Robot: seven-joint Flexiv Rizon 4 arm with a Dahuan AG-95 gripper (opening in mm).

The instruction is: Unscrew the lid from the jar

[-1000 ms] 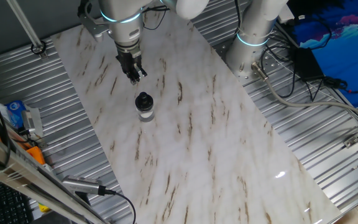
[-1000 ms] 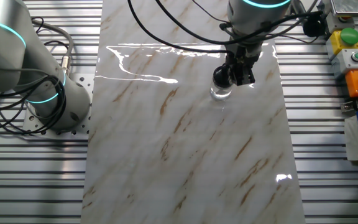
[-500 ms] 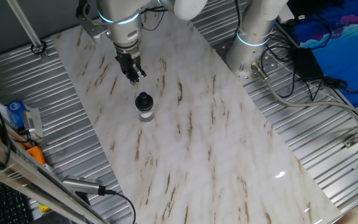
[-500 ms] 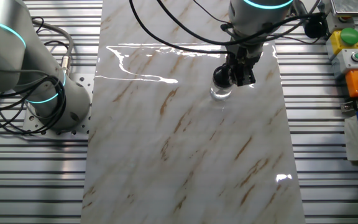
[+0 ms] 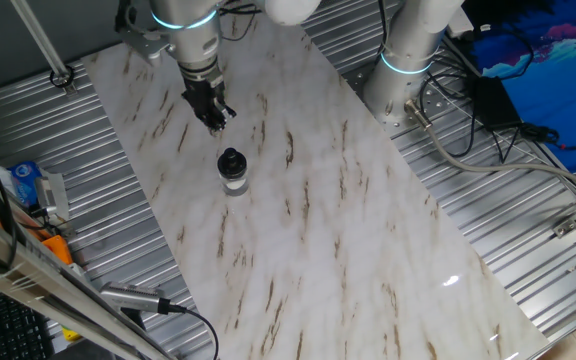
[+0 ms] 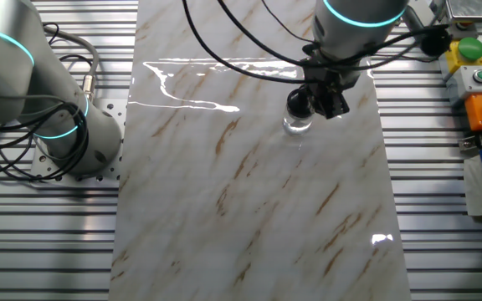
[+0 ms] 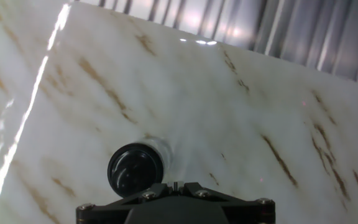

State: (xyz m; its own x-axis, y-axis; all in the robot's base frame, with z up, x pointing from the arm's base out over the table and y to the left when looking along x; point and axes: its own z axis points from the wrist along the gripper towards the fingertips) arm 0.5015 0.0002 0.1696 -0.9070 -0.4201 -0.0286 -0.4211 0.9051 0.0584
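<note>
The jar [image 5: 233, 183] stands upright on the marble table, its clear whitish body topped by the black lid [image 5: 230, 160]. My gripper [image 5: 214, 120] hangs above and behind the jar, apart from it, with its fingers together and nothing between them. In the other fixed view the lid [image 6: 298, 102] sits on the jar [image 6: 298, 125], just left of the gripper [image 6: 334, 104]. In the hand view the lid [image 7: 135, 169] is at the lower left, just left of the shut gripper [image 7: 176, 185], and the jar body [image 7: 162, 148] shows beside it.
The marble table top [image 5: 328, 230] lies on ribbed metal decking [image 5: 488, 240]. A second robot arm's base [image 5: 408, 60] stands at the back right. Cables and a control box with buttons [image 6: 474, 75] sit beside the table. Clutter [image 5: 33, 185] lies at the left edge.
My gripper has turned a little in place. The jar and lid have not moved.
</note>
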